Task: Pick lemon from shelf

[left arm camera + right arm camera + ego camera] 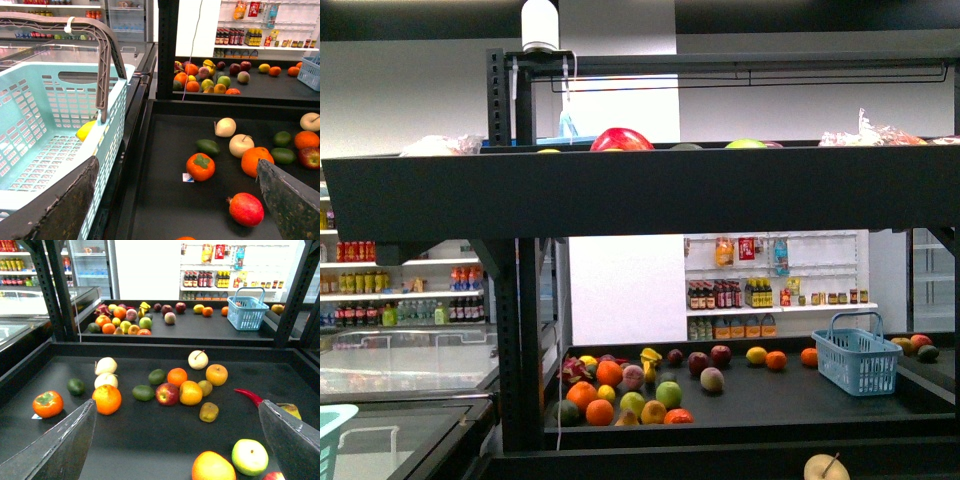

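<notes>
Left wrist view: the left gripper (176, 161) hangs with its two dark fingers (70, 205) spread wide and nothing between them, over the boundary between a pale turquoise perforated plastic basket (50, 105) and the near tray of the black metal tiered shelf (165, 200). The small bright-yellow lemon (86, 130) lies inside this basket, on its floor against the right wall, partly hidden by the basket's grey-brown handle (102, 70). The basket stands just left of the tray, outside the shelf.

On the tray to the right lie an orange persimmon with a green calyx (200, 166), a red pomegranate (246, 209), a dark green avocado (207, 146) and two cream-coloured apples (241, 145).

Right wrist view: the right gripper (177, 407) is likewise spread wide and empty, above the same tray (150, 440). Below it lie a red apple (167, 393), a large orange (106, 399) and a red chilli pepper (248, 395).

Front view: the front wall of the shelf's upper tray (620, 195) crosses the picture. Under it, a far rack carries a cluster of mixed fruit and a blue plastic basket (858, 360). A corner of the turquoise basket (330, 425) shows at near left. Neither arm appears here.
</notes>
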Tool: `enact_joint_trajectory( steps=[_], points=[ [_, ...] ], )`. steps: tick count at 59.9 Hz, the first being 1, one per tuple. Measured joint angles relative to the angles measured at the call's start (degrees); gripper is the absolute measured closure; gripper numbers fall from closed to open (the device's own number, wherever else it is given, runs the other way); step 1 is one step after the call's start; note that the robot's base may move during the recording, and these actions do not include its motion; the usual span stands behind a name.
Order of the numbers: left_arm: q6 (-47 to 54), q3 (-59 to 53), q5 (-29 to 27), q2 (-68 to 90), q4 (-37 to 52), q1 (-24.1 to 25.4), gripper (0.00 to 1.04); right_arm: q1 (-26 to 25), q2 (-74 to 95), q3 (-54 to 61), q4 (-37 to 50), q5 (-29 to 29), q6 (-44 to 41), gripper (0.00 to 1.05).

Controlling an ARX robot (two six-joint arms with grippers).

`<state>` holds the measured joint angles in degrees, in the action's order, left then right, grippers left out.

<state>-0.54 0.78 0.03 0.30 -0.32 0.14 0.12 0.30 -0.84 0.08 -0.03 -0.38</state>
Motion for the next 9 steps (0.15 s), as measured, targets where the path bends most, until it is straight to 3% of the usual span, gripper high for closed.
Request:
enact_joint_trajectory(
  steps=[9],
  points=[
    [0.0,0.0,0.0,0.0,0.0,0.0,0.08,0.0,0.0,0.0,0.0,0.0,0.0,0.07]
  ],
)
